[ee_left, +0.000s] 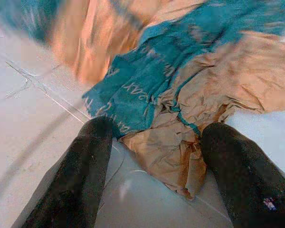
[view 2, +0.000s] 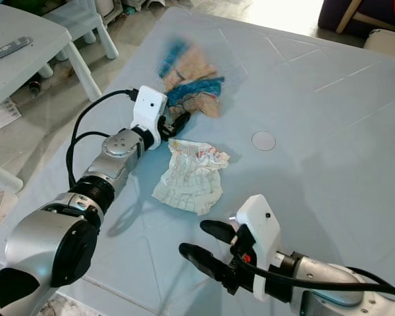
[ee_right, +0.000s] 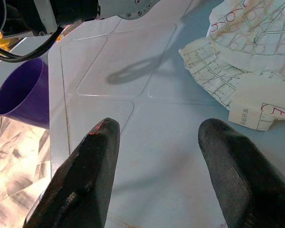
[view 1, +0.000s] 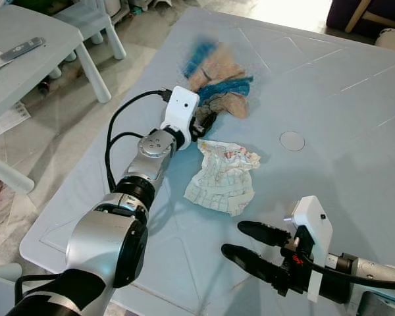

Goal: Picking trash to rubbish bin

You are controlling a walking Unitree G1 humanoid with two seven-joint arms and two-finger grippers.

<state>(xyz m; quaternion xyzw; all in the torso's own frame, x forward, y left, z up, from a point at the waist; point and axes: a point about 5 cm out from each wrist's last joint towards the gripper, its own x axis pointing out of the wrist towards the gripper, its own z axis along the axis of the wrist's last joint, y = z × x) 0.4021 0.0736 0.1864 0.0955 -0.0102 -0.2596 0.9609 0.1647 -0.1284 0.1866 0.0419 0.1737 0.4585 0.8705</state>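
A crumpled brown-and-blue paper wrapper (view 1: 218, 82) lies on the pale blue table (view 1: 329, 99), its far part blurred. My left gripper (view 1: 204, 122) reaches its near edge and is open. In the left wrist view the two black fingers (ee_left: 85, 161) stand either side of the brown paper's corner (ee_left: 171, 152). A crumpled white sheet with a printed grid (view 1: 224, 176) lies just in front of it. My right gripper (view 1: 240, 238) hovers open near the table's front edge, short of the white sheet (ee_right: 242, 66). A purple bin (ee_right: 23, 92) stands beside the table's edge.
A small round disc (view 1: 291, 140) is set in the tabletop right of the papers. A white side table (view 1: 52, 36) with a grey remote (view 1: 23, 48) stands to the left, with a white stool (view 1: 92, 20) behind it. Marble floor (view 1: 59, 125) lies between them.
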